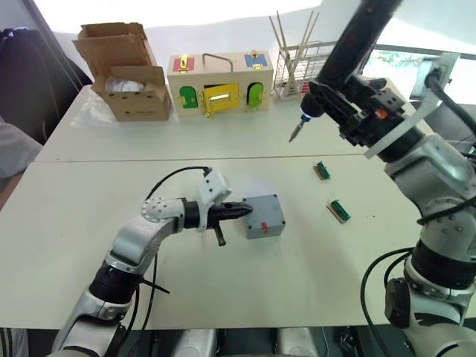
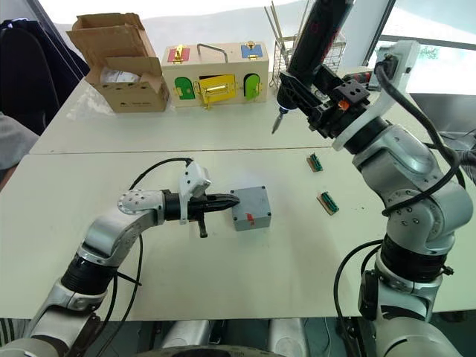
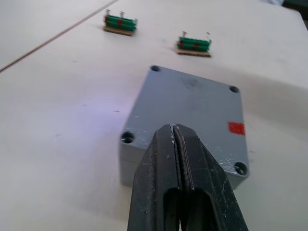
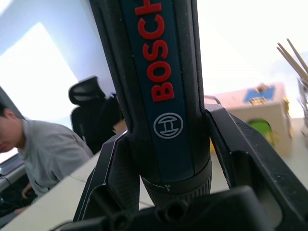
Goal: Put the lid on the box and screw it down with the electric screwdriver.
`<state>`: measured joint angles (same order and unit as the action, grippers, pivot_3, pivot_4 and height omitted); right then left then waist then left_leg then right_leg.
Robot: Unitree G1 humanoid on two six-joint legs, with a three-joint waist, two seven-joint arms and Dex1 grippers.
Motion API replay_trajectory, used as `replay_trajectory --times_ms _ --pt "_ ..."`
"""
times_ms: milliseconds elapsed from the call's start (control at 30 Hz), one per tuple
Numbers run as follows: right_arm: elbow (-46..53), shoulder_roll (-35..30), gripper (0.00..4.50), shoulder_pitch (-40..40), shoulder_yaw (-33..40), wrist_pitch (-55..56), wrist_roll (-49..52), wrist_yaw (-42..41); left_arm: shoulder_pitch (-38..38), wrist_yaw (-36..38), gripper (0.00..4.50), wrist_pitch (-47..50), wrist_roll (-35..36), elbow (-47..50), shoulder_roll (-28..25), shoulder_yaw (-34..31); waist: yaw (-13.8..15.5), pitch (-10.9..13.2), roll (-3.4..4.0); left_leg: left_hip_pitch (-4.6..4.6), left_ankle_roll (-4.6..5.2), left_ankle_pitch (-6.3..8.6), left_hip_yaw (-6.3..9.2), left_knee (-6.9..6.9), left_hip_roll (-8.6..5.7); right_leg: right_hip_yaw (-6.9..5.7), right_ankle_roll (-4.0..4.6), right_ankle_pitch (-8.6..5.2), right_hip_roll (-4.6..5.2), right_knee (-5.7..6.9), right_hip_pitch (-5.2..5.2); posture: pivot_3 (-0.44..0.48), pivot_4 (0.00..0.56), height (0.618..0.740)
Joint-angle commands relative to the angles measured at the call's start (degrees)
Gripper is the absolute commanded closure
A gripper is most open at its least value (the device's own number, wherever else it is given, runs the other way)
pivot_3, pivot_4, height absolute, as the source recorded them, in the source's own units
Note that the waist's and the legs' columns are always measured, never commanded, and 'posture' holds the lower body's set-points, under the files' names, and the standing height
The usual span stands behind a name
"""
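The grey box (image 1: 264,217) sits mid-table with the lid (image 3: 192,101) on top of it, four corner screw holes showing and a small red mark toward its near edge. My left gripper (image 1: 239,211) is shut and empty, its tips moving just above the left edge of the lid. My right gripper (image 4: 168,163) is shut on the electric screwdriver (image 1: 349,44). The black tool is held high and tilted, behind and to the right of the box. Its metal bit (image 1: 295,132) points down toward the table, well clear of the lid.
Two small green connector pieces (image 1: 322,170) (image 1: 339,210) lie right of the box. At the back stand a brown cardboard box (image 1: 123,67), a wooden box with coloured doors (image 1: 216,82) and a wire rack of sticks (image 1: 301,63). A person (image 4: 43,149) sits off the table's left side.
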<state>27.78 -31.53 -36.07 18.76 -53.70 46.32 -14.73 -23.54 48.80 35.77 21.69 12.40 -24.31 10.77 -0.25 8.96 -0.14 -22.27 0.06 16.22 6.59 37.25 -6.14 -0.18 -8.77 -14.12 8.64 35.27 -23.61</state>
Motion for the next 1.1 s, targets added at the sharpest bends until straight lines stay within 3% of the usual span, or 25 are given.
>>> replay_trajectory --times_ms 33,133,233,367,467,667,967,1033,1100 --pt "-4.2 -9.7 2.63 -3.3 3.6 -9.2 3.0 -1.6 -2.5 -0.4 4.50 2.9 5.1 5.1 -1.1 -5.6 0.2 0.3 0.00 -0.09 -0.03 -0.02 0.00 0.03 0.00 0.00 0.02 0.02 -0.01 0.02 -0.08 0.000 0.150 0.740" --pt "-15.8 -25.2 2.63 -6.7 0.2 -19.2 1.1 -8.0 -3.0 5.2 4.50 5.1 6.8 10.4 -7.9 -4.5 0.7 0.8 0.11 -0.49 -0.32 -0.20 -0.07 0.13 -0.01 -0.01 0.09 0.07 0.01 0.10 -0.47 0.000 0.150 0.740" --pt "-25.1 -34.5 2.63 -6.3 -5.9 -17.3 -3.8 -15.3 -2.7 8.3 4.50 5.4 7.9 14.7 -12.1 -2.6 0.9 0.8 0.16 -0.86 -0.39 -0.25 -0.16 0.11 0.04 -0.01 0.10 0.06 0.00 0.03 -0.88 0.000 0.150 0.740" --pt "-35.2 -39.8 2.63 -7.1 -11.8 -21.9 -4.0 -25.7 -2.3 10.2 4.50 5.0 8.7 19.8 -14.5 -0.4 0.5 0.9 0.18 -0.97 -0.35 -0.22 -0.29 0.04 0.05 0.00 0.10 0.07 0.04 -0.18 -0.92 0.000 0.150 0.740" --pt "-39.2 -43.3 2.63 -4.6 -20.2 -17.5 -10.0 -33.0 -1.7 9.1 4.50 4.6 7.9 22.5 -13.6 2.4 0.3 1.2 0.41 -0.97 -0.33 -0.21 -0.34 0.15 0.05 0.01 0.09 0.07 0.05 -0.14 -0.92 0.000 0.150 0.740" --pt "-48.3 -42.1 2.63 -4.4 -30.0 -14.2 -18.5 -40.2 -0.1 4.1 4.50 4.5 5.8 23.6 -9.5 6.8 0.6 1.3 0.53 -1.02 -0.33 -0.21 -0.33 0.55 0.06 0.01 0.08 0.08 0.02 0.17 -0.91 0.000 0.150 0.740" --pt "-59.2 -36.9 2.63 -9.4 -35.4 -8.9 -29.0 -44.4 1.4 0.7 4.50 4.6 5.9 21.5 -7.1 6.4 0.7 1.4 0.57 -1.04 -0.35 -0.25 -0.33 0.84 0.05 0.02 0.04 0.43 -0.02 0.22 -0.84 0.000 0.150 0.740" --pt "-60.1 -35.9 1.61 -9.8 -35.7 -7.7 -30.5 -45.1 1.7 0.3 4.50 4.2 5.4 20.6 -7.3 5.8 0.8 1.3 0.55 -1.04 -0.36 -0.26 -0.33 0.88 0.04 0.02 0.03 0.46 -0.02 0.21 -0.82 0.000 0.150 0.740" --pt "-60.4 -35.3 0.92 -9.7 -35.6 -6.2 -32.3 -44.9 1.6 -0.8 4.50 4.1 4.9 19.6 -7.7 3.8 0.8 1.3 0.54 -1.04 -0.37 -0.26 -0.33 0.90 0.03 0.03 0.03 0.46 -0.01 0.21 -0.81 0.000 0.150 0.740"
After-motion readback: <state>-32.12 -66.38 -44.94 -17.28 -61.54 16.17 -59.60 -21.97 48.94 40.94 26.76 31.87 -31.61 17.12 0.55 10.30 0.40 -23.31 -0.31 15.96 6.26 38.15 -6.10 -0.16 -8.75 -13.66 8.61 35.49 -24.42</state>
